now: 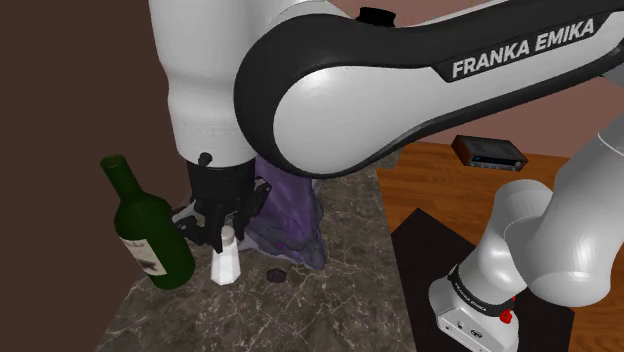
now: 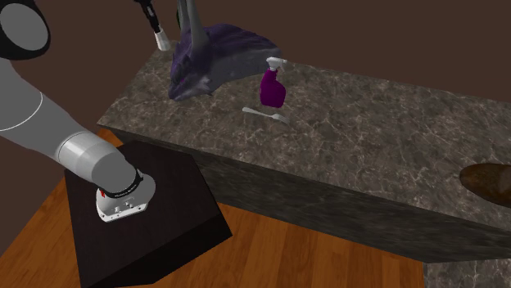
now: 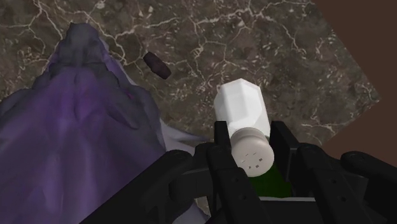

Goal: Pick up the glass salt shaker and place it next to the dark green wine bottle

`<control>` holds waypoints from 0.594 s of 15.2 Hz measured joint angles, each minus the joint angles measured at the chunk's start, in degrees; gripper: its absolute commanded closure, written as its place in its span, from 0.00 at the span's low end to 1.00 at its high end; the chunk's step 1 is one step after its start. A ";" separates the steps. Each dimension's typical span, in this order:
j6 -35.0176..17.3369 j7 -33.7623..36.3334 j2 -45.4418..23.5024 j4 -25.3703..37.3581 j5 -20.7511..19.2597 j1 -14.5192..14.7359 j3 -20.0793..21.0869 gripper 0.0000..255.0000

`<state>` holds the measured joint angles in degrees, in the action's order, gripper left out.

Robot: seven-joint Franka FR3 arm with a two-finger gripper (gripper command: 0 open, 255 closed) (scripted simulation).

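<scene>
Black fingers (image 3: 222,149) of the pincer (image 3: 251,135) squeeze the white shaker (image 3: 238,105) by its cap. It stands upright, maybe touching the counter (image 1: 345,290). The green bottle (image 1: 148,232) is just beside it, on the shoulder view's left.

On bench (image 1: 350,300), at shoulder view's left: wine bottle (image 1: 145,232). Just right of it, between fingers (image 3: 222,159): salt shaker (image 1: 226,264). Behind shaker lies crumpled cloth (image 1: 292,215); before cloth, right of shaker, small cap-like piece (image 1: 277,273). Right of cloth in second exterior view: spray bottle (image 2: 272,88). Right of bench: stand (image 1: 430,240).
</scene>
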<state>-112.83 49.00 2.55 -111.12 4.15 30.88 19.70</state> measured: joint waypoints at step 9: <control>-6.67 0.00 -1.47 -5.28 -0.35 0.11 0.16 1.00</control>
<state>-119.50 49.00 1.09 -116.40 3.80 30.99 19.87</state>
